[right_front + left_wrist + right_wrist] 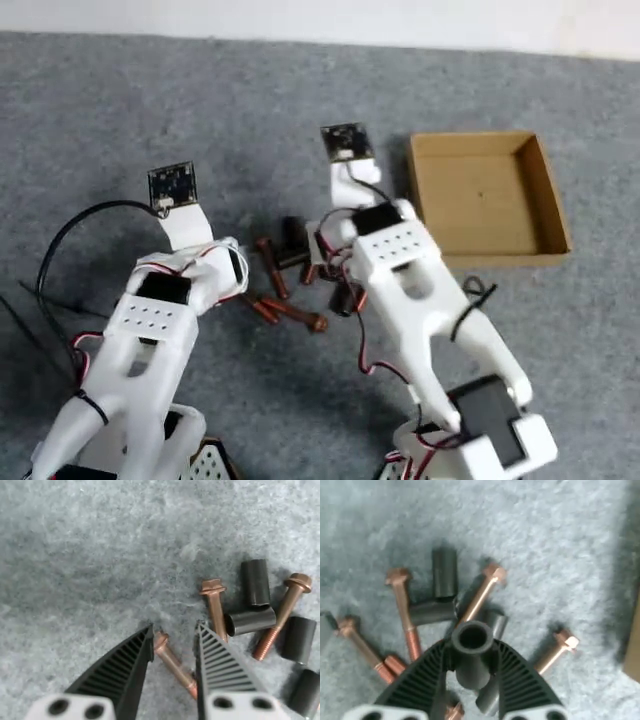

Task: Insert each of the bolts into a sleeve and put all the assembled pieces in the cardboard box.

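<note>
Several copper bolts and black sleeves lie loose on the grey carpet. My left gripper [175,630] is open, low over the carpet, its fingers on either side of one bolt [172,662]. Beside it lie two more bolts [215,607] [282,615] and sleeves [255,582] [250,621]. My right gripper [472,649] is shut on a black sleeve [470,670], whose open end faces the camera, held above the pile. In the high view both grippers [238,272] [335,268] stand over the pile [290,290]. The cardboard box [545,190] stands to the right of it.
Under the right gripper lie bolts [402,610] [482,592] [555,652] and sleeves [444,572] [432,612]. A black cable [60,260] loops through the air from the left wrist camera back to the left arm. Open carpet stretches behind the pile and the box.
</note>
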`<move>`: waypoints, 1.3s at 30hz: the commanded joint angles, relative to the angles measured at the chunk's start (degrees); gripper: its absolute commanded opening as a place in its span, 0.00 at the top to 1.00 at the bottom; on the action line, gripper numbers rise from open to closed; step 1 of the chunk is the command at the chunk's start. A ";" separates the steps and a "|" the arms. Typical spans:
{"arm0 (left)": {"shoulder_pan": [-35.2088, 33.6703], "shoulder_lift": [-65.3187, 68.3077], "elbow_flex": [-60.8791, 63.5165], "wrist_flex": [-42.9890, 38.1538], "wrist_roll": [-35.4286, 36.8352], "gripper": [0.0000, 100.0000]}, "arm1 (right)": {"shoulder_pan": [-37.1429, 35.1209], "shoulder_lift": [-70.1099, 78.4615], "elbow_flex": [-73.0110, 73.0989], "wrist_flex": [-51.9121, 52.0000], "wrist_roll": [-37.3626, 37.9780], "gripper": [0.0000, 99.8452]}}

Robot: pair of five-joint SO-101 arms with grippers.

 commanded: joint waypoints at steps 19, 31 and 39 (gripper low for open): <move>6.55 31.25 -24.92 17.32 8.00 0.85 | 8.31 -1.71 7.87 -9.98 0.62 1.00; 8.04 31.16 -32.31 33.41 17.05 0.85 | 8.31 0.84 7.69 -9.98 0.62 1.00; 13.49 31.69 -31.78 35.78 17.32 0.85 | 8.31 1.10 7.60 -10.07 0.70 1.00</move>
